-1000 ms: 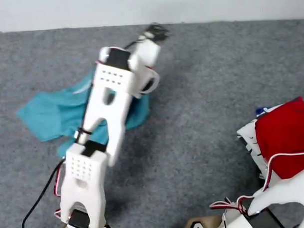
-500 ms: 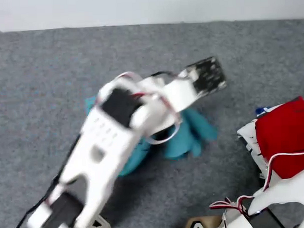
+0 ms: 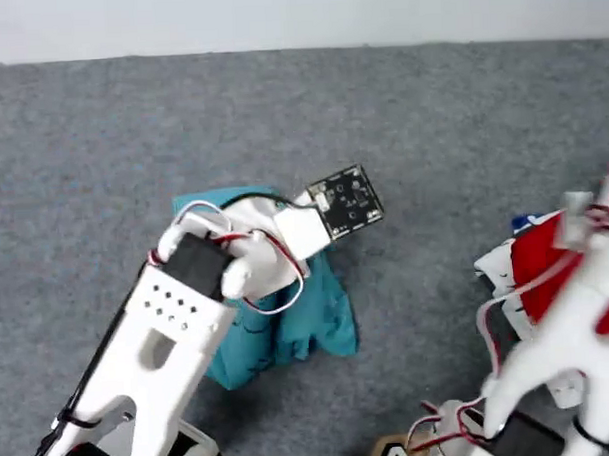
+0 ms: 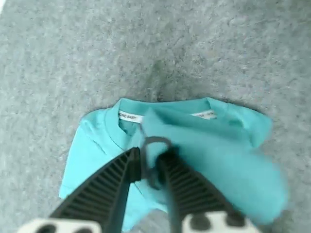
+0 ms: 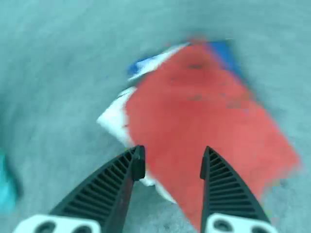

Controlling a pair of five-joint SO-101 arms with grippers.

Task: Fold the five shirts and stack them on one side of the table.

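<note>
The teal shirt (image 3: pixel 318 323) lies bunched on the grey desk (image 3: pixel 441 113), just toward 7 o'clock from the middle in the high view. Its long axis runs roughly from 11 to 5 o'clock, and the left arm (image 3: pixel 173 323) covers part of it. The left jaws are clamped on a raised fold near the collar (image 4: pixel 129 116). At 4 o'clock sits a stack, with the red shirt (image 5: pixel 209 111) uppermost over white cloth (image 5: pixel 112 119) and blue cloth (image 5: pixel 224 51). The right jaws stand apart over the red shirt.
</note>
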